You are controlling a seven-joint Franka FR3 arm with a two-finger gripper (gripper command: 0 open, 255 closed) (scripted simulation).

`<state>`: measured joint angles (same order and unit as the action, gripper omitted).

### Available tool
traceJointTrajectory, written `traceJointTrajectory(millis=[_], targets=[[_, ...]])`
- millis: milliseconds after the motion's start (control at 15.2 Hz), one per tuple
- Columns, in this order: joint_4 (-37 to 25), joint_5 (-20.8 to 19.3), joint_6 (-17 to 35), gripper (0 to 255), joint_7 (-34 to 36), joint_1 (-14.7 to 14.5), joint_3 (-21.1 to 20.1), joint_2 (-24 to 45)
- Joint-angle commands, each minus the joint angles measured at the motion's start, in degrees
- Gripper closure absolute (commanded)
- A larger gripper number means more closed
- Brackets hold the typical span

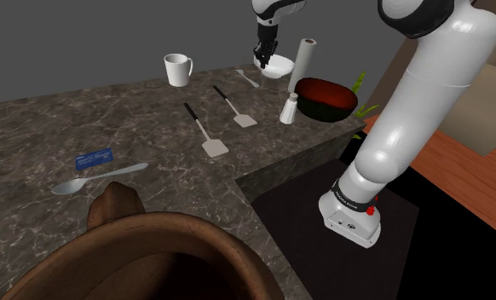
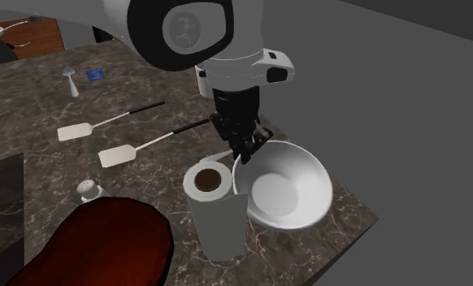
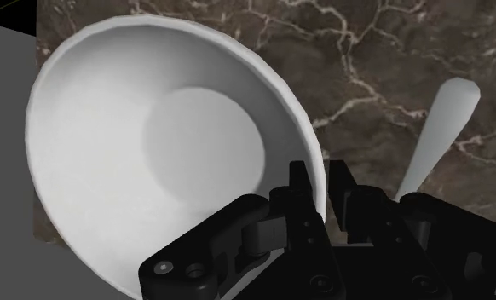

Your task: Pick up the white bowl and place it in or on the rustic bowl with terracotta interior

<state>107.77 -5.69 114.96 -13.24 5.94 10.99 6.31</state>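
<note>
Gripping the white bowl (image 3: 152,136) by its rim: we are clenching the tool (image 3: 319,176) across that thin wall, readying transfer into the red-lined bowl (image 1: 325,99).

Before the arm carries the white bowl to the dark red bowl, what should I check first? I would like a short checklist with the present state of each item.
1. Gripper astride the bowl rim, one finger inside, one outside: ok.
2. Fingers clasp the rim: ok.
3. Bowl lifted off the counter: cannot tell.
4. Way to the red bowl free: not ok, the roll stands upright between the two bowls, close beside the white one.
5. Red bowl empty: ok.
</note>
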Motion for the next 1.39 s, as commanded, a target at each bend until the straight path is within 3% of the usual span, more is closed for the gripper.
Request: traceJointTrajectory(millis=[0, 1320], targets=[[-1.0, 0.0, -1.5, 255, 0.0, -0.1, 0.0, -0.5], [-15.2, 0.2, -16.6, 255, -1.4, -0.2, -0.1, -1.4]])
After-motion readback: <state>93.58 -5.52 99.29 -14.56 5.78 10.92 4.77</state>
